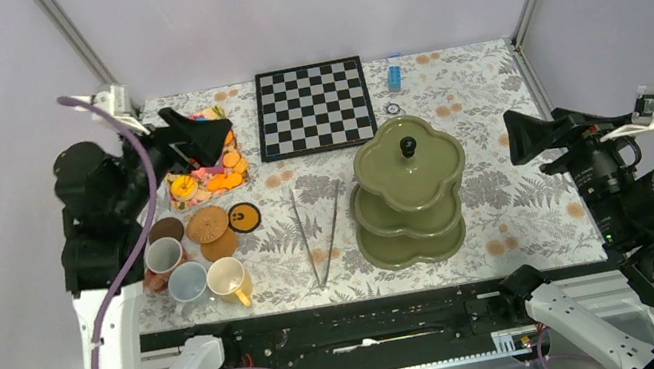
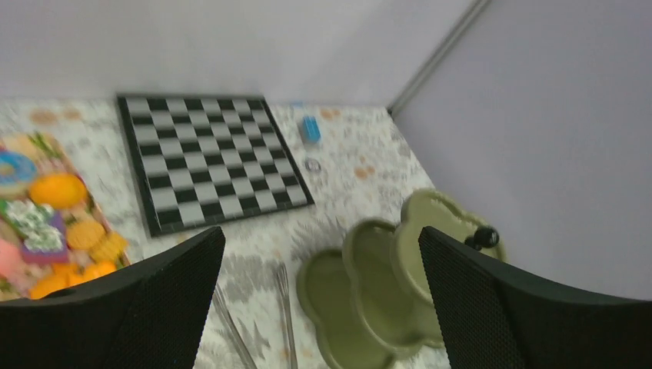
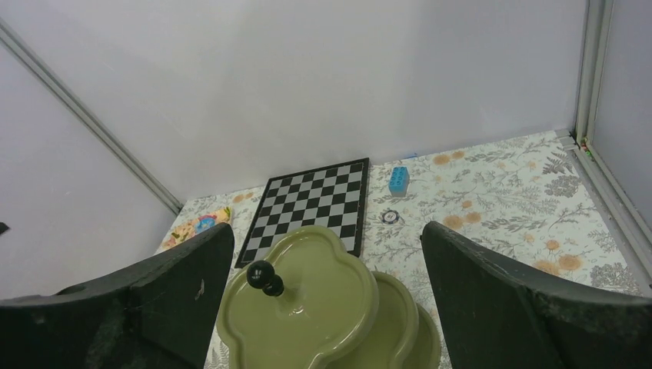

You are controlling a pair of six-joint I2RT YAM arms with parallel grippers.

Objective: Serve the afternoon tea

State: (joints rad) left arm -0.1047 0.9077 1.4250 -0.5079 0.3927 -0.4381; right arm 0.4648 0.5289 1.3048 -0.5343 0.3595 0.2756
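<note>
Left pincer (image 2: pixel 321 231): released, jaws wide apart, nothing between them. It hung over the floral tray (image 1: pixel 193 196) at the table's 10 o'clock corner, its fingers aimed toward 3 o'clock.

Right pincer (image 3: pixel 328 227): also released and empty. It was off the table's (image 1: pixel 487 75) 3 o'clock edge with its fingers aimed toward 9 o'clock at the stand (image 1: pixel 411 192).

The stand stood upright at about 4 o'clock from the table's centre. Its long axis was vertical and its black knob (image 1: pixel 408 146) pointed straight up. Three tiers were counted, all bare.

Sweets (image 1: pixel 205 179) lay on the tray, too blurred to count.

At 8 o'clock, three mugs (image 1: pixel 188 282) were counted in a cluster, mouths up. The yellow mug's handle pointed toward 5 o'clock.

Round coasters (image 1: pixel 207 224) lay just at 12 o'clock of the mugs. They appeared to be four, but overlap made the count uncertain.

One pair of tongs (image 1: pixel 321 231) lay between the mugs and the stand. Its long axis ran 12 to 6, with the joint at the 6 o'clock end.

One chessboard (image 1: pixel 313 106) sat at the 12 o'clock edge, with one blue block (image 1: pixel 394 74) beside it at 3 o'clock.

Patterned cloth showed between the stand and the 3 o'clock edge, and on either side of the tongs
</note>
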